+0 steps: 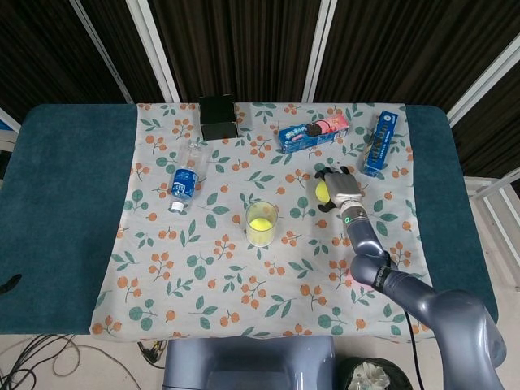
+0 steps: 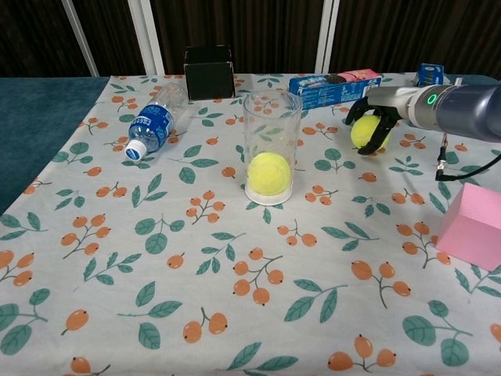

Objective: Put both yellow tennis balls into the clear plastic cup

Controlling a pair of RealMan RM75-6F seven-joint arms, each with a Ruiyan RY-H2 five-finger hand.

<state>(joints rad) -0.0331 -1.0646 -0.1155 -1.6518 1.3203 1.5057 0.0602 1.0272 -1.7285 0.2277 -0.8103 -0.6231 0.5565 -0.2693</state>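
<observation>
One pink block (image 2: 473,225) nearest, at the right edge of the floral cloth (image 2: 196,266). Farther in, clear plastic cup (image 2: 271,147) upright mid-table, one yellow tennis ball (image 2: 268,173) inside. Beyond and right, right hand (image 2: 372,117) curled around the second tennis ball (image 2: 365,131). Left hand barely in sight at the left edge. Farthest back: water bottle (image 2: 155,118), black box (image 2: 209,72), cookie boxes (image 2: 334,87).

A: What does the right robot hand (image 1: 337,187) hold?
B: Its dark fingers (image 1: 327,173) wrap a yellow tennis ball (image 1: 322,191), right of the clear plastic cup (image 1: 261,223).
A: And the cup?
B: It stands upright mid-cloth with 1 yellow ball (image 1: 260,225) inside.
A: What else lies on the worktop (image 1: 65,195)?
B: A water bottle (image 1: 186,178) on its side to the left, a black box (image 1: 218,116) at the back, and 2 blue snack boxes (image 1: 314,132) (image 1: 379,142).
</observation>
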